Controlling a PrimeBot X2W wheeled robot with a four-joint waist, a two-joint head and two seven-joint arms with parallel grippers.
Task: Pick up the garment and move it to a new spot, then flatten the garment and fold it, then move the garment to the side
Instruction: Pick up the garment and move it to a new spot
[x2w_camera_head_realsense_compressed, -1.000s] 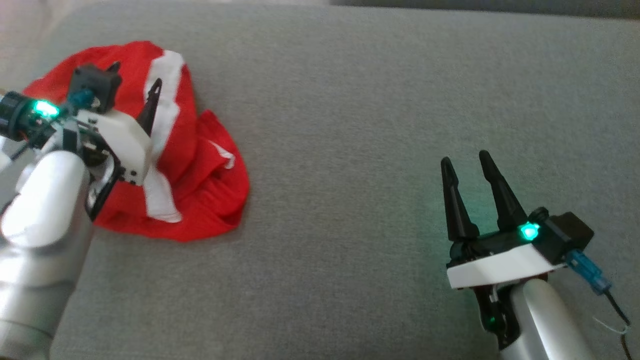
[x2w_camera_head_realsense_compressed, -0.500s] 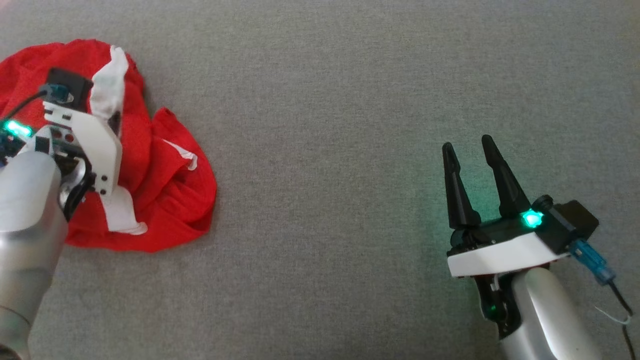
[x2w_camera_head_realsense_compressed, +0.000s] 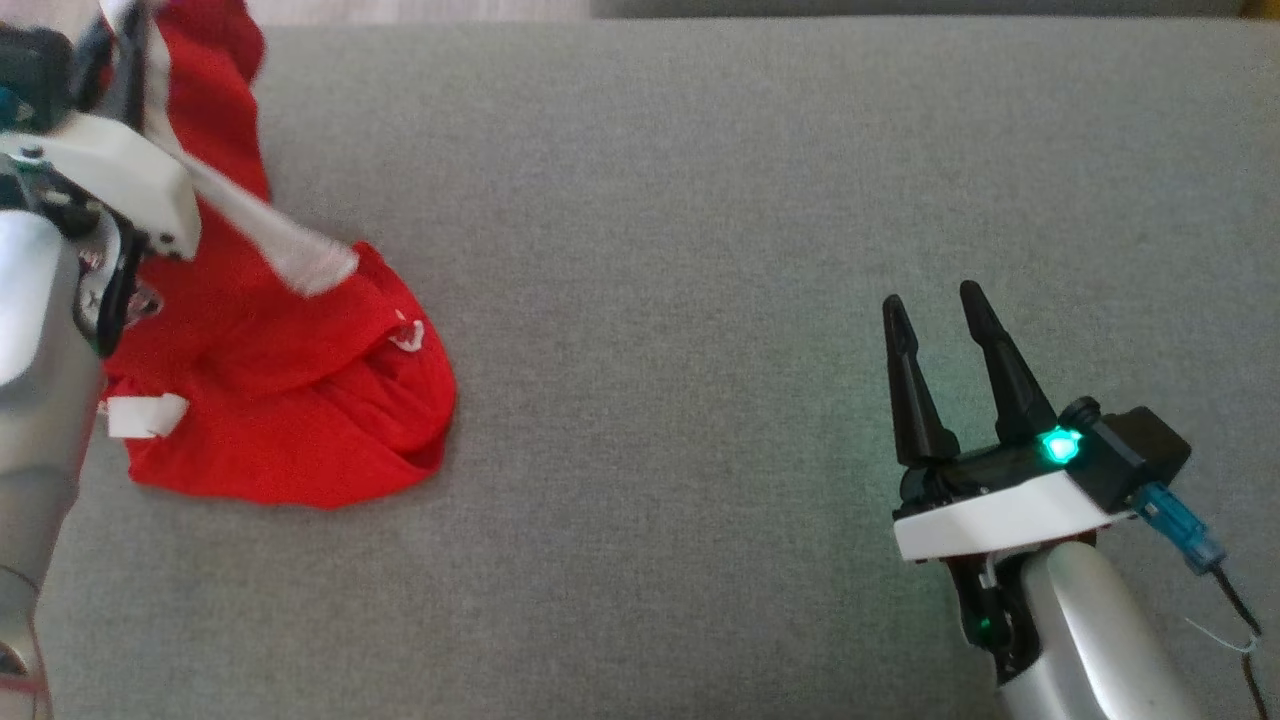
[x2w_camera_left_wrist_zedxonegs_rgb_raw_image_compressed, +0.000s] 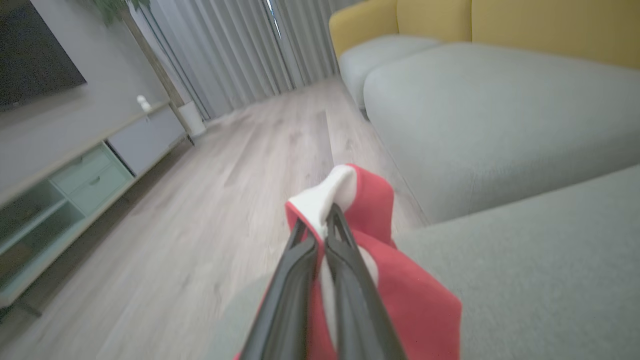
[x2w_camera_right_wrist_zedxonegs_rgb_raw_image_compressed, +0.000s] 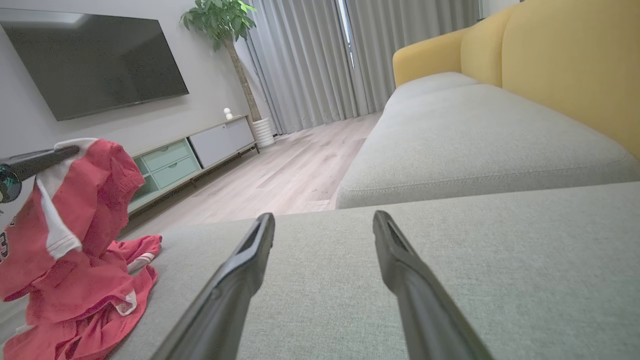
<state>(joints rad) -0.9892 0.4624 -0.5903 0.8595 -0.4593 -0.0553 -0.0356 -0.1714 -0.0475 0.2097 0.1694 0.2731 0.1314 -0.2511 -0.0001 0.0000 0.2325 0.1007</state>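
The left claw (x2w_camera_left_wrist_zedxonegs_rgb_raw_image_compressed: 320, 220) is clamped on the white trim of the crumpled red garment (x2w_camera_head_realsense_compressed: 290, 410). The right claw (x2w_camera_head_realsense_compressed: 932, 300) is spread wide and empty over the grey woven cushion (x2w_camera_head_realsense_compressed: 650, 250).

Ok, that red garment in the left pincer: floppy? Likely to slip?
Probably floppy: the garment drapes in folds from the left pincer, its lower part heaped on the cushion. Likely light: a pinch on the white trim holds it up. Might slip; that grip is narrow.

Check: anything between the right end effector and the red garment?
Nothing but bare grey cushion lies between the right end effector and the garment; the head view shows the whole stretch.
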